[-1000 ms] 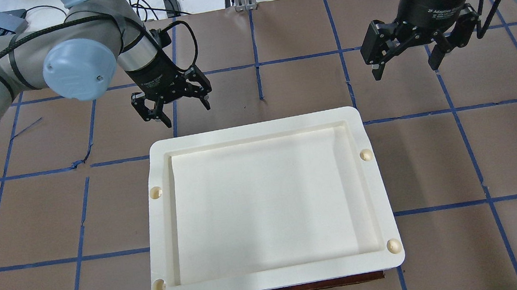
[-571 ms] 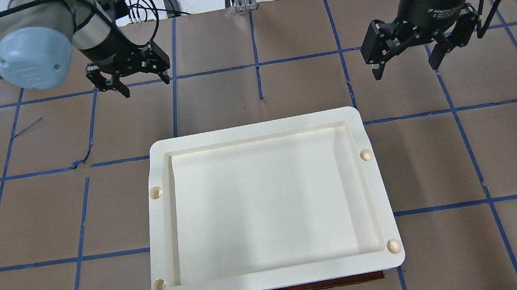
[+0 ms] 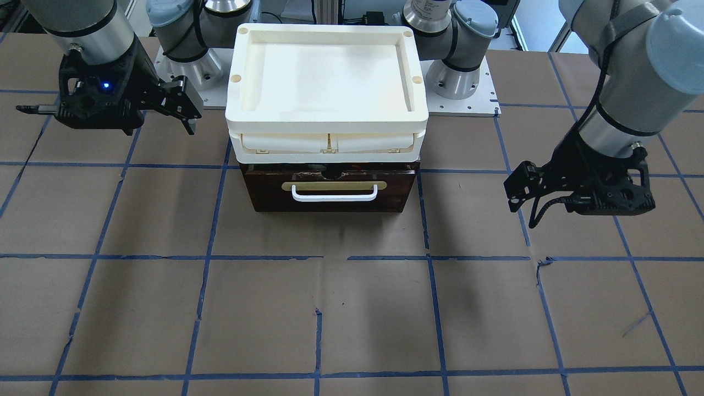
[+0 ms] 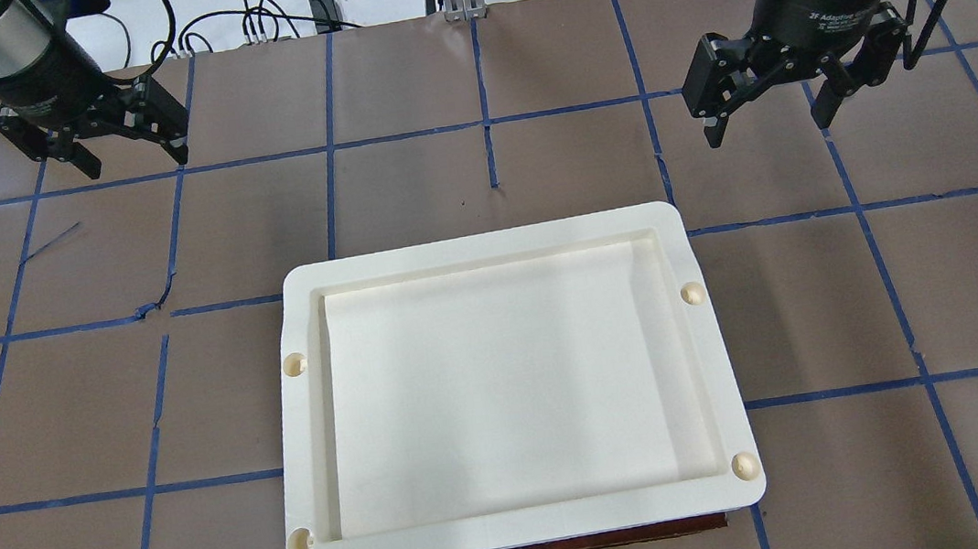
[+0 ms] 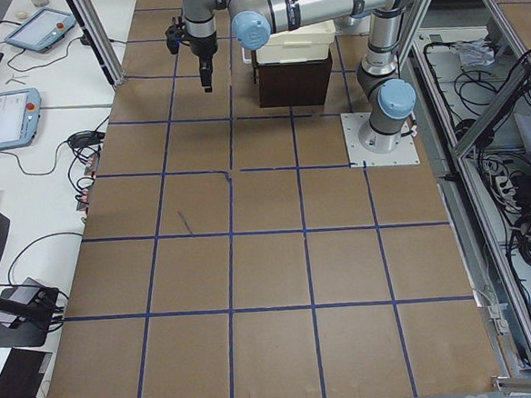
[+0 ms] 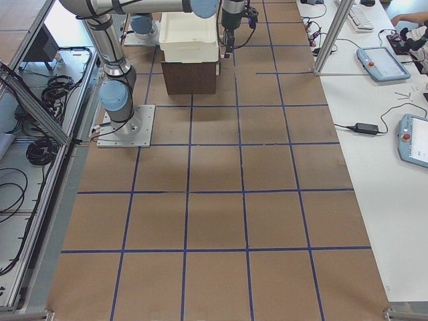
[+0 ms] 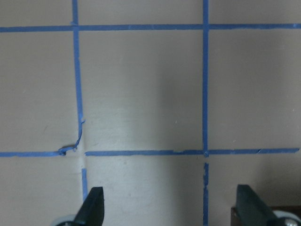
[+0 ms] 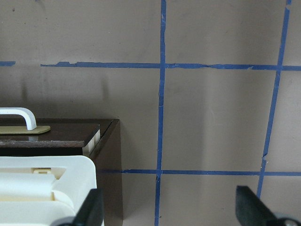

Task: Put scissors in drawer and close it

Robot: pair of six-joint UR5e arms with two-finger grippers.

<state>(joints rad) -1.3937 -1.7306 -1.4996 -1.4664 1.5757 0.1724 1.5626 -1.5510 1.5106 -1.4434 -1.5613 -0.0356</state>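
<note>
The scissors show in no view. The drawer [image 3: 330,190], with a dark brown front, a brass plate and a white bar handle [image 3: 334,195], sits pushed in under the cream tray box [image 3: 326,118]. Its front corner and handle show in the right wrist view [image 8: 56,136]. My left gripper [image 4: 133,160] is open and empty above the table's far left, well away from the drawer; in the front view it [image 3: 517,187] is on the right. My right gripper [image 4: 767,130] is open and empty beyond the box's right corner, and its wrist view shows its own fingers wide apart [image 8: 171,209].
The cream tray box [image 4: 519,534] covers the drawer unit from above; its recessed top holds nothing. Brown paper with blue tape grid lines covers the table [image 4: 98,402]. Cables and a power brick lie past the far edge [image 4: 302,6]. The left wrist view shows table paper [image 7: 141,94] and a corner of the drawer unit.
My left arm has swung left and farther back, from near the box's far-left corner to the table's far-left area, gripper still open. The right gripper has barely moved.
</note>
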